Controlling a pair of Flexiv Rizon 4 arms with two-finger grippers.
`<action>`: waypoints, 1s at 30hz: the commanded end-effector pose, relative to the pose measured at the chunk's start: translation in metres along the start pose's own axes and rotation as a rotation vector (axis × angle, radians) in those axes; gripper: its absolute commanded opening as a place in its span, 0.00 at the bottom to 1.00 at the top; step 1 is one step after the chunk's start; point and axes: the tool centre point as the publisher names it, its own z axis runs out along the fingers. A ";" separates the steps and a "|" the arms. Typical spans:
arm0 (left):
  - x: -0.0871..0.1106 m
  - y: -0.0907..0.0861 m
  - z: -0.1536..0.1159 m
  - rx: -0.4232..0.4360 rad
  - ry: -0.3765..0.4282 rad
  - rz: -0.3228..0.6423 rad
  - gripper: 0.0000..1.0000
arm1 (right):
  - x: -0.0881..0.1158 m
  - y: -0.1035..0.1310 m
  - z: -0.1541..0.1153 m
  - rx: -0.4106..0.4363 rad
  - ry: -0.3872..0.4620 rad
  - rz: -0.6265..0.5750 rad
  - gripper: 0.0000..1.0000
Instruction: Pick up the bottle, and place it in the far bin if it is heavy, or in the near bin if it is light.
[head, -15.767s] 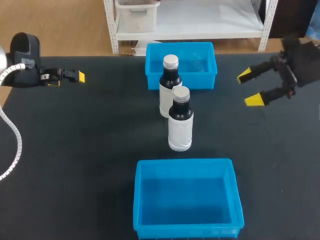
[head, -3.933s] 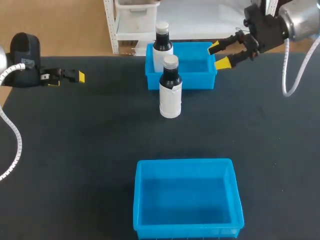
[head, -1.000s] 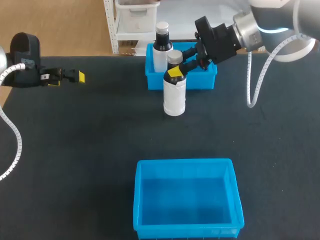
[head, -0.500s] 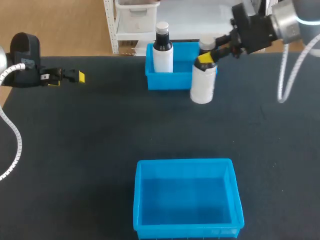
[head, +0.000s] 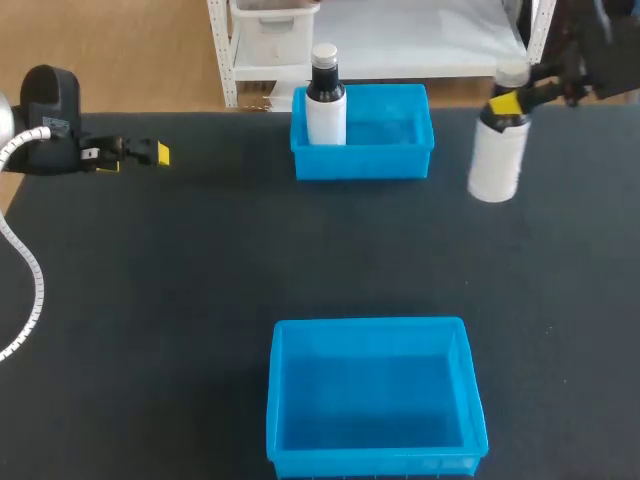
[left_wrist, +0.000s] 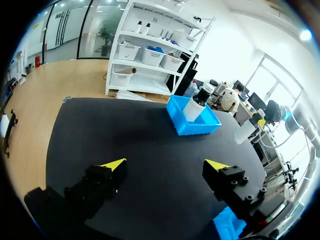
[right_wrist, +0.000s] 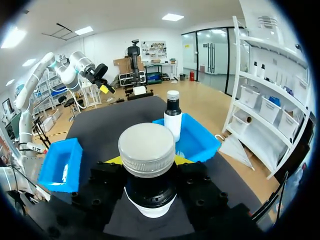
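The right gripper (head: 510, 103) is clamped on the neck of the bottle (head: 496, 160), just under the cap, its yellow tips pressing in from two sides with only the neck's width between them. The bottle is upright: its long axis runs straight down from the jaws, with the white body hanging below them and the cap just above. It seems to hang clear of the table, though the gap under it cannot be made out. From these jaws the far bin (head: 362, 160) lies off to the robot's left at about the same depth, so a mostly sideways carry would reach it. The near bin (head: 370, 325) lies left as well, but well back toward the robot, which calls for a long diagonal pull. A second bottle (head: 325, 105) stands upright in the far bin at the end farthest from the jaws, so coming in over the nearer end should avoid it. Which bin is right depends on the bottle's weight, which nothing here shows. The left gripper (left_wrist: 165, 165) sits well apart from all of this, with its jaws spread wide and only table beneath them, so the right arm is plainly the one to finish the placing, keeping the bottle vertical so it lands on its base
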 end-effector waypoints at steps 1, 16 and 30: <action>0.000 0.000 0.000 0.000 0.000 0.000 1.00 | 0.003 0.027 -0.063 0.181 0.005 0.015 0.00; 0.000 0.000 0.000 0.000 0.000 0.000 1.00 | -0.022 0.160 -0.109 0.210 -0.005 0.035 0.00; 0.000 0.000 0.000 0.000 0.000 0.000 1.00 | -0.045 0.268 -0.045 0.024 -0.034 -0.040 0.00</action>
